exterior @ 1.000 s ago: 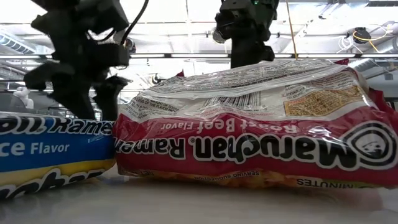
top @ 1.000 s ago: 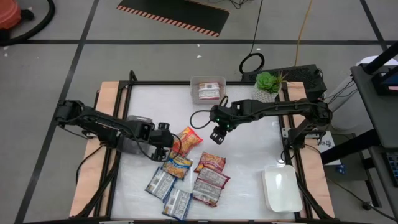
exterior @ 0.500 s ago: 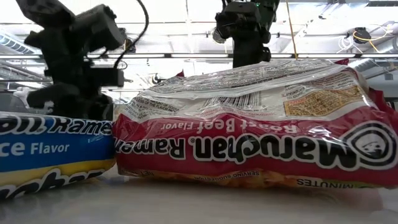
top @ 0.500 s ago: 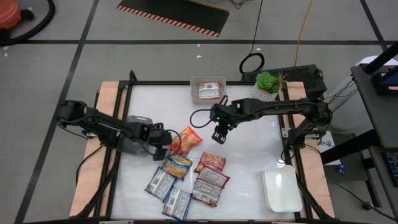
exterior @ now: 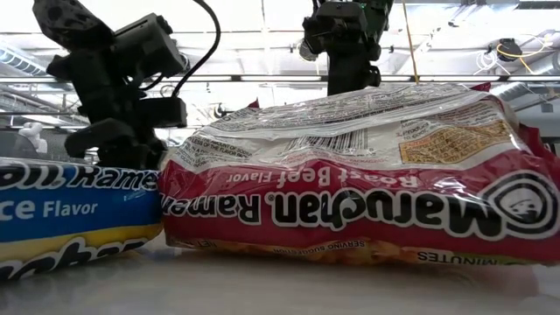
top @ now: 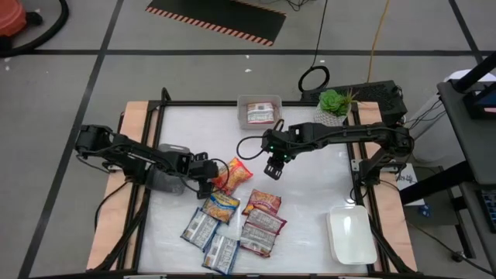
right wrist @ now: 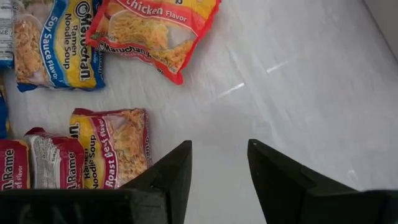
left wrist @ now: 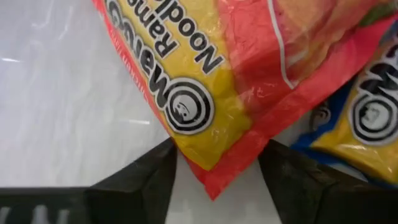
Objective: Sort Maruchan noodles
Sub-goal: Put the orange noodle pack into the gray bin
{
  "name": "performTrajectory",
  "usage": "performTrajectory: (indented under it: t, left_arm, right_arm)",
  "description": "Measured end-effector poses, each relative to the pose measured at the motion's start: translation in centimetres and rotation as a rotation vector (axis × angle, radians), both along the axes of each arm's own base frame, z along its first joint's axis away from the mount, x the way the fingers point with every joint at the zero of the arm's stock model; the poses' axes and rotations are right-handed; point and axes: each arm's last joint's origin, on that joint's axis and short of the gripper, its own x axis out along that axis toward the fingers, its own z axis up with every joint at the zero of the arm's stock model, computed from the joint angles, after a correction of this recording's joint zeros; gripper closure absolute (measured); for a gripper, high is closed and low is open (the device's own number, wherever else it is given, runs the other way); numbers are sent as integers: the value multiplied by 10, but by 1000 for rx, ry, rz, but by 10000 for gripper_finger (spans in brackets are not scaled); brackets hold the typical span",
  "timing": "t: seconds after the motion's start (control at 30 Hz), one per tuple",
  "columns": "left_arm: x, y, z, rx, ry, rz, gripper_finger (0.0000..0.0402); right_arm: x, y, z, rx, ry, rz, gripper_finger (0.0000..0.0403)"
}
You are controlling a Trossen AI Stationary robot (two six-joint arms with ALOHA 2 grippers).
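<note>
An orange-red noodle packet (top: 235, 174) lies flat on the table left of centre. My left gripper (top: 208, 172) is at its left end, open, with the packet's corner (left wrist: 211, 177) between the two fingers. My right gripper (top: 273, 169) hovers open to the packet's right, above bare table (right wrist: 219, 162). Several more packets lie in a cluster toward the near edge: a blue-and-yellow one (top: 222, 207), maroon ones (top: 263, 203) and blue-silver ones (top: 200, 227). In the low view a maroon packet (exterior: 350, 175) and a blue one (exterior: 70, 210) fill the foreground. My left gripper points steeply down from the table's left with one finger (left wrist: 143, 180) on each side of the orange-red packet's corner. The packet lies on the table. I cannot tell whether either finger touches it.
A grey tray (top: 259, 111) at the far edge holds a maroon packet. A white tray (top: 351, 236) sits at the near right corner. A grey tray (top: 167, 182) lies under my left arm. A potted plant (top: 335, 102) stands at the far right.
My left gripper has moved down toward the orange-red packet's left corner, and its wrist has turned. The packet has stayed where it was. My right arm has kept still.
</note>
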Motion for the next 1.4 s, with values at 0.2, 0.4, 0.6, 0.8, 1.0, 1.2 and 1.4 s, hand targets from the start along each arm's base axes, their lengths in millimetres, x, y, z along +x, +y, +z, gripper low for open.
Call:
performTrajectory:
  t: [0.2,0.4,0.6,0.8,1.0,1.2,1.4]
  left_arm:
    - [1,5,0,8,-2,25,246]
    - [2,9,-2,-2,2,32,301]
    - [5,11,0,-4,-31,32,392]
    - [21,10,24,-24,-87,16,398]
    - [38,18,76,-83,-196,123,399]
    - [43,30,127,-148,-316,241,400]
    - [48,41,152,-195,-388,303,401]
  right_arm:
    - [1,0,0,3,-7,-6,255]
    - [2,0,1,2,-21,-5,255]
    - [4,0,2,-1,-48,-4,255]
    - [11,-1,6,-10,-130,1,255]
    - [19,0,14,-62,-246,73,253]
    - [3,-2,37,-175,-297,70,236]
    - [-24,-3,75,-309,-412,-12,210]
